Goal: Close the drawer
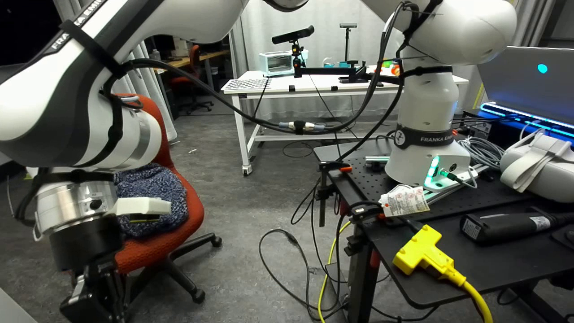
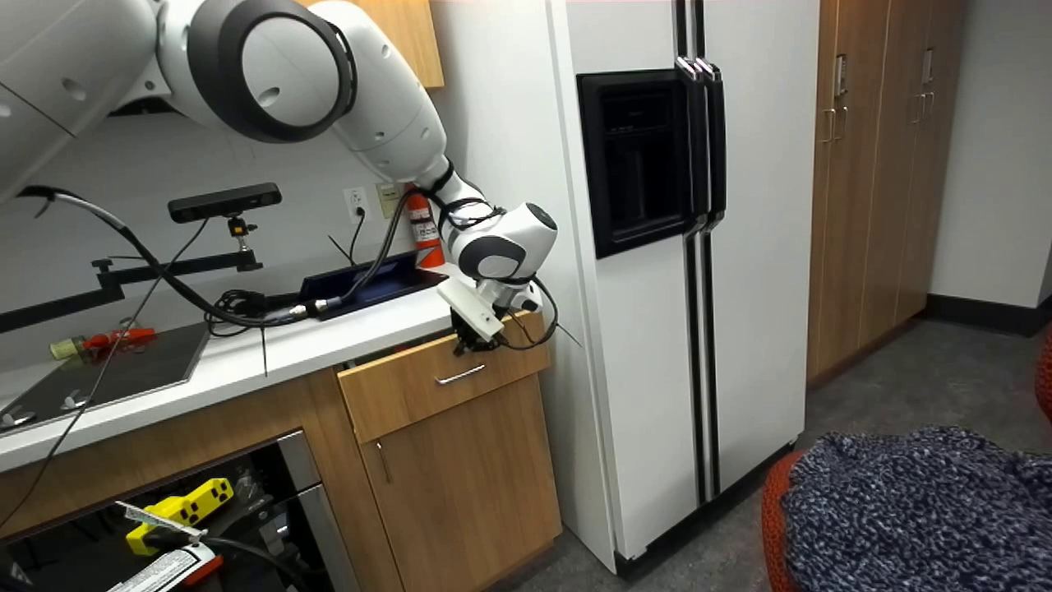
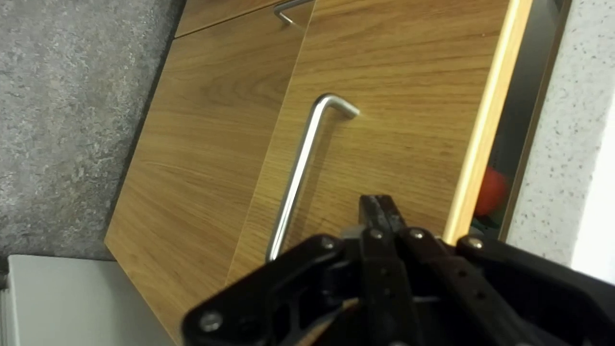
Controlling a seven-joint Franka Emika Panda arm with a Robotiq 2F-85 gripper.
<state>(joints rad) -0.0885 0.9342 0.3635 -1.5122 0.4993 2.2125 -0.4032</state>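
One drawer [image 3: 384,144] with one handle [image 3: 300,168] stands ajar near one tool [image 3: 383,206], whose two fingers [image 3: 370,211] are pressed together.

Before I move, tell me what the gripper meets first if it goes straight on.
Most likely the drawer: the gripper points at its front, between the handle and top edge. Whether it touches the wood, I cannot tell.

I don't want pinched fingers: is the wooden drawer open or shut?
The drawer is partly open: the wrist view shows a gap between its front and the counter, with something red inside.
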